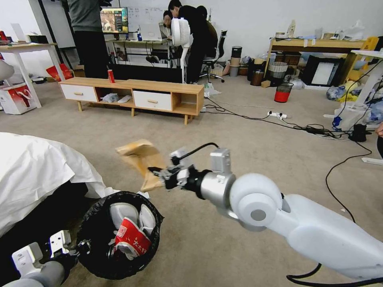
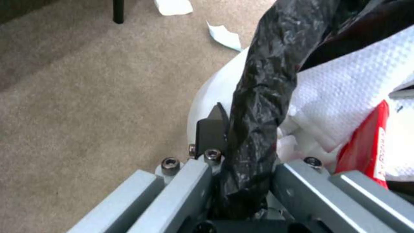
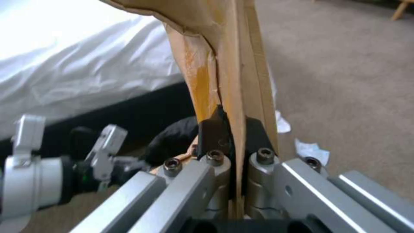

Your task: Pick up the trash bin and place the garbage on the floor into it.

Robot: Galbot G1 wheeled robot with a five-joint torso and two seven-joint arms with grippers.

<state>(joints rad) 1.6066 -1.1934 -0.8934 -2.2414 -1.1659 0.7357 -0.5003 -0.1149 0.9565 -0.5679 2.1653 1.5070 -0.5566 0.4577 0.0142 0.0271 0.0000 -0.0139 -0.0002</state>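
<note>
Cardboard [image 1: 140, 161], a tan folded piece, hangs clamped in the right gripper [image 1: 157, 175], up in the air just beyond the far rim of the bin [image 1: 97, 235]. The left gripper [image 2: 241, 155] is pinched on the bin's near-left rim and black liner, holding it low by the white sheet [image 1: 36, 171]. The piece looks wide and floppy; let go from there, it could catch the rim or miss onto the floor [image 1: 239, 131]. A rim-only hold could also let the bin tip.
</note>
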